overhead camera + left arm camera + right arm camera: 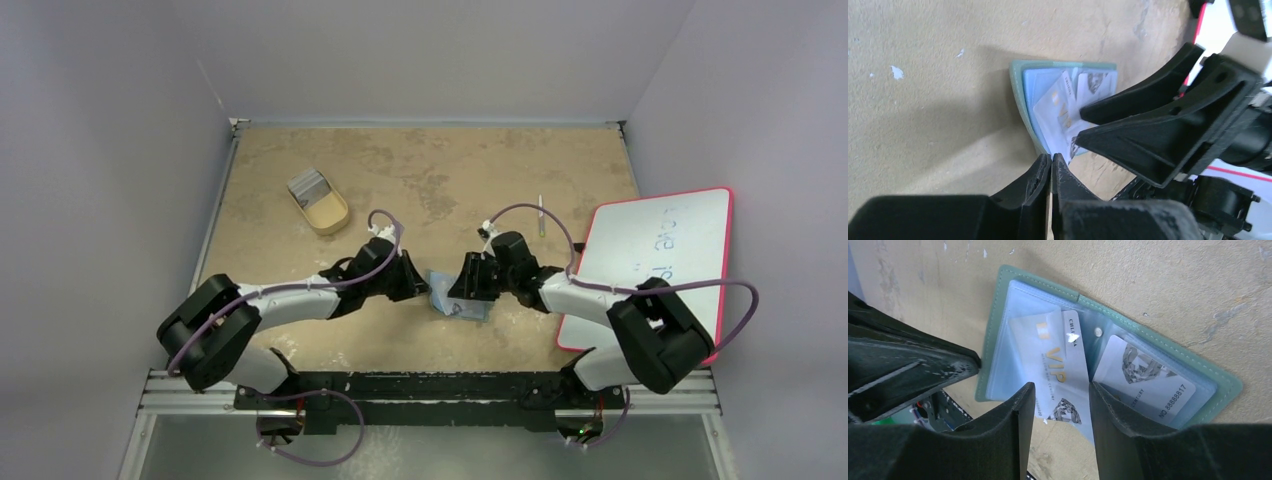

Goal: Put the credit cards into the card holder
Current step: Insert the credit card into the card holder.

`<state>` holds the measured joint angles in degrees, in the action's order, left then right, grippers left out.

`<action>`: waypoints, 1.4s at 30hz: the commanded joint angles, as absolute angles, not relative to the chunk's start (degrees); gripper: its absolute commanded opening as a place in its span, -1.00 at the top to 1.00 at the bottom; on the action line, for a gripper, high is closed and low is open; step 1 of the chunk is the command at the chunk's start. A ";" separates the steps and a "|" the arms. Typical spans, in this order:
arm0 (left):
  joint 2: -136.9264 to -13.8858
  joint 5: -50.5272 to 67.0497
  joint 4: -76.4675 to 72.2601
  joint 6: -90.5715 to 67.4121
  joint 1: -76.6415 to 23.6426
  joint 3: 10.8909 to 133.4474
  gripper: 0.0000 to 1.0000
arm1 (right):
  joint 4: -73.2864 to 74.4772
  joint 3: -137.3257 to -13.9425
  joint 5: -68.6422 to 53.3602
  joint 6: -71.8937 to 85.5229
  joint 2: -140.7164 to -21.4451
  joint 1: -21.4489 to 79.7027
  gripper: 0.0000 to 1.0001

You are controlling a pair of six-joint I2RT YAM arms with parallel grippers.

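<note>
The card holder (457,300) lies open on the table between my two grippers, grey-green with bluish clear pockets (998,315) (1020,85). A pale VIP credit card (1058,365) sits slanted in its left pocket, its near end sticking out past the wallet's edge; it also shows in the left wrist view (1058,112). A second card (1143,377) lies in the right pocket. My right gripper (1062,390) is open, its fingers straddling the VIP card's near end. My left gripper (1051,160) is shut, its tips at the wallet's edge, with nothing visible between them.
A tan oval tray (325,210) holding more grey cards (308,186) stands at the back left. A pink-edged whiteboard (650,260) lies at the right, under the right arm. A small thin stick (541,215) lies behind the right gripper.
</note>
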<state>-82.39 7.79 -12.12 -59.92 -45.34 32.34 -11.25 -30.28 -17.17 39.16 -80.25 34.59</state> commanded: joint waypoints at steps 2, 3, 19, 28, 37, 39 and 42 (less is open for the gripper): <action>-76.72 -0.60 -7.07 -58.80 -46.57 36.28 0.82 | -15.78 -27.90 -22.38 40.17 -80.03 32.97 0.08; -75.99 -1.33 -7.04 -59.04 -46.58 36.01 0.76 | -15.89 -27.92 -22.67 40.09 -80.21 32.76 0.08; -90.28 4.34 -20.54 -59.41 -47.11 36.57 1.00 | -13.50 -30.53 -21.93 39.25 -77.94 31.03 0.09; -91.97 2.40 -18.39 -58.93 -47.11 34.38 1.00 | -10.29 -34.37 -20.38 36.43 -81.83 30.76 0.07; -91.13 1.32 -18.72 -59.54 -47.11 31.52 1.00 | -8.71 -35.48 -19.01 34.74 -84.53 30.83 0.05; -91.06 1.23 -19.17 -59.75 -47.11 30.92 1.00 | -8.49 -36.13 -18.48 33.96 -85.36 30.81 0.05; -91.10 1.21 -19.78 -59.94 -47.10 30.33 1.00 | -8.99 -36.98 -18.57 33.10 -86.72 30.76 0.04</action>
<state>-91.70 3.49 -20.69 -59.68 -46.96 32.32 -9.96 -34.83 -20.38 35.97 -85.19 31.05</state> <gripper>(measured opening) 0.006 0.475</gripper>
